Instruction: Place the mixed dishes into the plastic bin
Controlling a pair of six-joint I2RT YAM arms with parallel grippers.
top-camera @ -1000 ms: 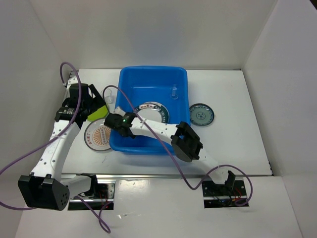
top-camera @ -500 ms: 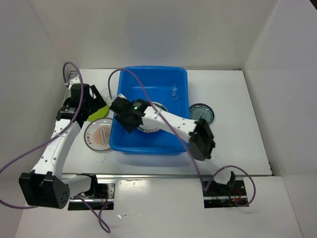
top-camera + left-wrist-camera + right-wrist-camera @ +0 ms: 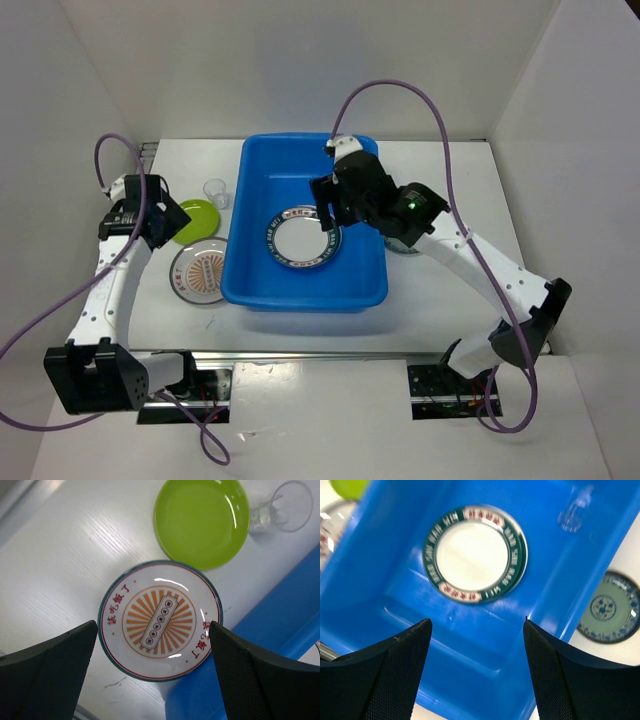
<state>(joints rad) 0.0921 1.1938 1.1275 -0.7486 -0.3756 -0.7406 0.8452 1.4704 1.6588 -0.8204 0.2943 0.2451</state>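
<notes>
Left end effector point(image 3: 152, 625) and right end effector point(image 3: 477, 621) both spread wide, holding nothing

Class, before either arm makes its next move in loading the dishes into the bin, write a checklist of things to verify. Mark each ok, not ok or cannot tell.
1. Left gripper open and empty: ok.
2. Right gripper open and empty: ok.
3. Orange-patterned plate centred below Left gripper: ok.
4. Orange-patterned plate's edge clear of the blue bin: cannot tell.
5. All dishes binned: not ok. The lime-green plate, clear cup, small teal plate and Orange-patterned plate are outside.
6. Floor space free beside the white plate: ok.
</notes>
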